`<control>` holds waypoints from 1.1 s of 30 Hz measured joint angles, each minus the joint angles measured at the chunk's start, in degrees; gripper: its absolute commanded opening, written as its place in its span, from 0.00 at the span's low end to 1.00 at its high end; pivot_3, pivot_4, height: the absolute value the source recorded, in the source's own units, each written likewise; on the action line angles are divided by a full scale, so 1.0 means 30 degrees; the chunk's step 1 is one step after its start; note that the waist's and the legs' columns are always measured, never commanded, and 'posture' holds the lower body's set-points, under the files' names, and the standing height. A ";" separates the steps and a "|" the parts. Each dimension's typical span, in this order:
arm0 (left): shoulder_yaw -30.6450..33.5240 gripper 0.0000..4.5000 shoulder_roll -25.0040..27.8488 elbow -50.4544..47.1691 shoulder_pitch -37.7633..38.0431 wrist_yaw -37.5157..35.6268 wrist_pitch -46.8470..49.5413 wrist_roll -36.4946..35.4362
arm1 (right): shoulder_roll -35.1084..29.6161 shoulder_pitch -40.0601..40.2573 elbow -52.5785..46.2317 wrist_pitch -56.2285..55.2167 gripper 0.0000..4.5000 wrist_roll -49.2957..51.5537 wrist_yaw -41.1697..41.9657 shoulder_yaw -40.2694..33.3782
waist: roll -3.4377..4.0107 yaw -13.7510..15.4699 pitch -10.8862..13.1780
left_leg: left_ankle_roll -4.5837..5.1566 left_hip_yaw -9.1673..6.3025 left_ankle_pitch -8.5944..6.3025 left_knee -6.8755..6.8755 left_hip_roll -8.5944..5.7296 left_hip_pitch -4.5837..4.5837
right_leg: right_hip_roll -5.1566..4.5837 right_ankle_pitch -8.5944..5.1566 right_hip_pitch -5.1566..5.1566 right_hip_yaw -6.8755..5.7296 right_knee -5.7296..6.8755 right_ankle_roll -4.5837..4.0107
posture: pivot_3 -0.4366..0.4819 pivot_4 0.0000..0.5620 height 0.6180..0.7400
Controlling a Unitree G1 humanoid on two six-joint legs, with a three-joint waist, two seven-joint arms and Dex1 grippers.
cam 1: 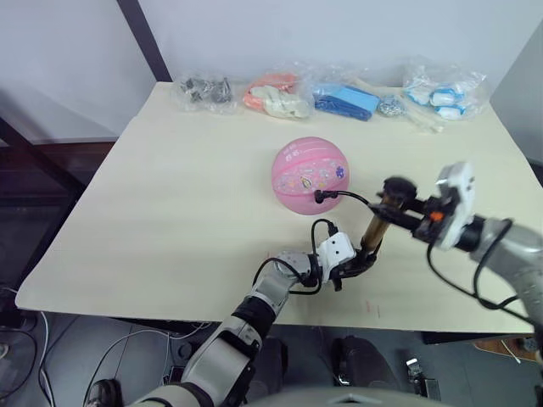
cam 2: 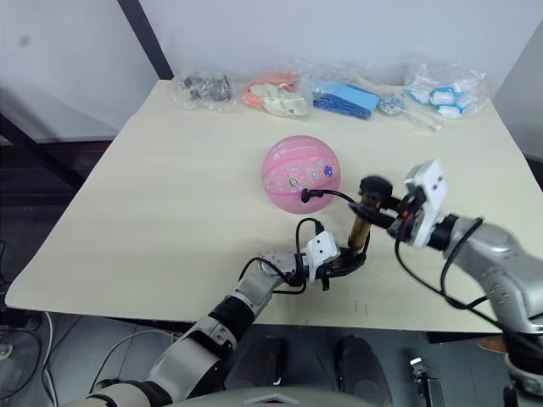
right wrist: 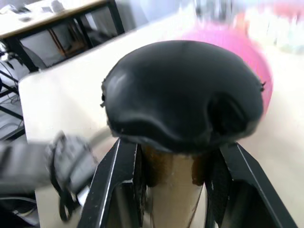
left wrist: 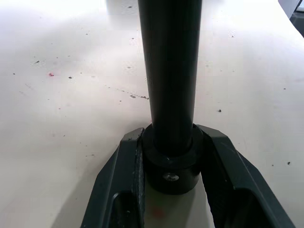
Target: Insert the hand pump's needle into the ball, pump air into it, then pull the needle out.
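Both hands [left wrist: 173, 166] [right wrist: 173, 166] grip the hand pump [cam 1: 373, 231]; ball [cam 1: 310, 175] stickers unreadable.

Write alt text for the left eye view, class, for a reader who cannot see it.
Both grippers hold the hand pump upright on the table: the left gripper at its base, the right gripper below its black handle. The pump's thin hose runs to the pink ball; clear bags line the far edge.
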 measured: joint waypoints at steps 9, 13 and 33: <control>0.0019 0.25 -0.0080 0.0540 -0.0279 0.0151 -0.0473 -0.0104 | -0.2419 -0.2227 -0.0428 0.2065 0.23 0.3307 -0.0976 -0.1962 | 0.0001 0.0013 0.0150 | 0.0004 0.0039 -0.0001 0.0094 0.0003 -0.0028 | -0.0002 0.0007 0.0000 0.0020 0.0003 0.0110 | 0.48 0.27 1.00; 0.0009 0.25 -0.0082 0.0581 -0.0281 0.0154 -0.0530 -0.0116 | -0.2504 -0.2288 -0.0450 0.2087 0.23 0.3414 -0.1224 -0.1924 | 0.0001 0.0021 0.0150 | 0.0004 0.0050 -0.0001 0.0099 0.0003 -0.0032 | -0.0001 0.0031 0.0000 0.0023 0.0005 0.0075 | 0.48 0.27 1.00; 0.0152 0.25 0.0270 0.0886 0.0290 0.0481 -0.0315 0.0017 | 0.3925 0.2265 0.5353 -0.7108 0.23 -0.6167 0.1063 0.5447 | -0.0414 -0.0342 -0.0497 | -0.0002 -0.0026 -0.0007 -0.0078 0.0117 0.0465 | 0.0080 -0.0050 0.0379 0.0049 -0.0009 0.0056 | 0.48 0.27 1.00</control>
